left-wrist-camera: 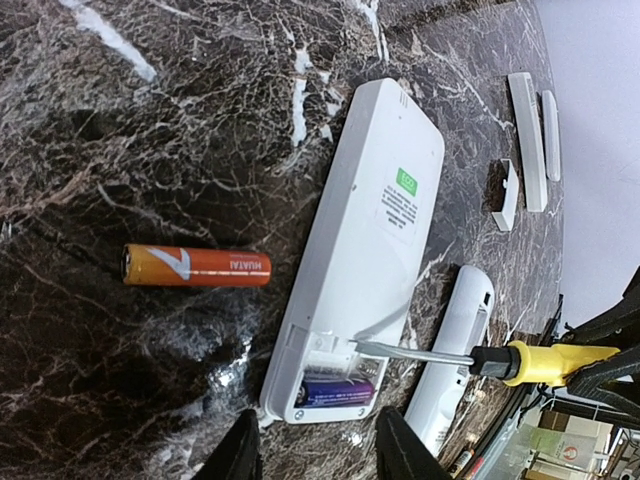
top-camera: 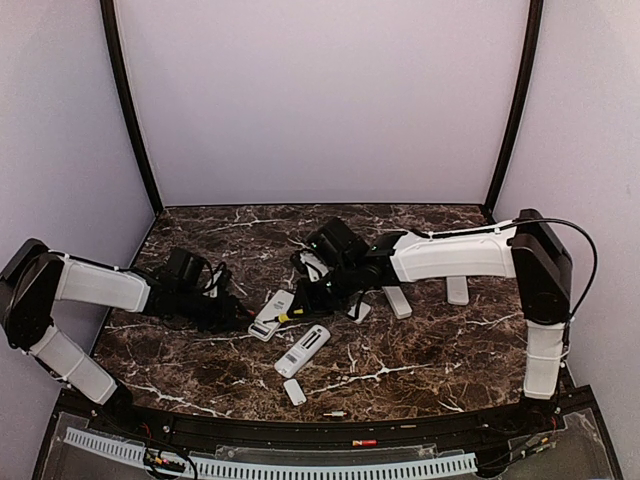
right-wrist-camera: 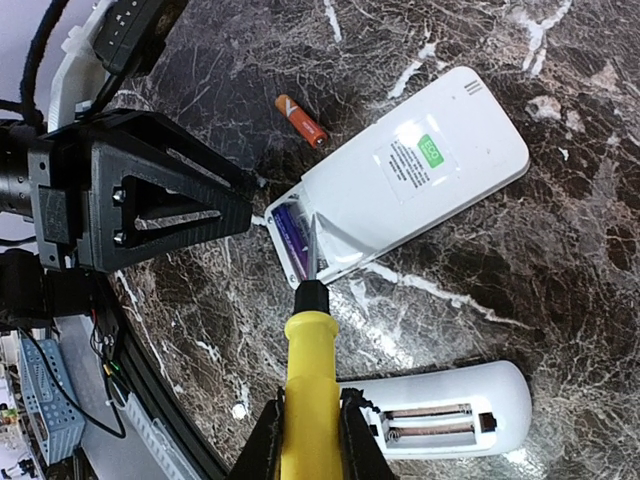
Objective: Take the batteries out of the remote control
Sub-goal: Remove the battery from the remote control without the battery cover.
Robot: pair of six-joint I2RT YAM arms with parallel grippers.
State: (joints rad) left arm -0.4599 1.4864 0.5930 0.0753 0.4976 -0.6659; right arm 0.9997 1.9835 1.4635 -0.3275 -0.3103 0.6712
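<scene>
left of the remote (left-wrist-camera: 370, 250) an orange battery (left-wrist-camera: 196, 266) lies free on the tabletop (left-wrist-camera: 150, 120). left end effector (left-wrist-camera: 320, 450) straddles the remote's end, half-spread; whether it grips, i cannot tell. blue battery (left-wrist-camera: 335, 392) sits in its open back: best levered gently with the screwdriver (right-wrist-camera: 310, 390) clamped in the right end effector (right-wrist-camera: 308, 445).

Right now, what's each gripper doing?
Left gripper: open, straddling the end of the remote; grip cannot be told.
Right gripper: closed on the screwdriver.

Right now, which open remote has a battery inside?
The remote with the green sticker: a blue battery lies in its bay. The other open remote shows empty slots.
</scene>
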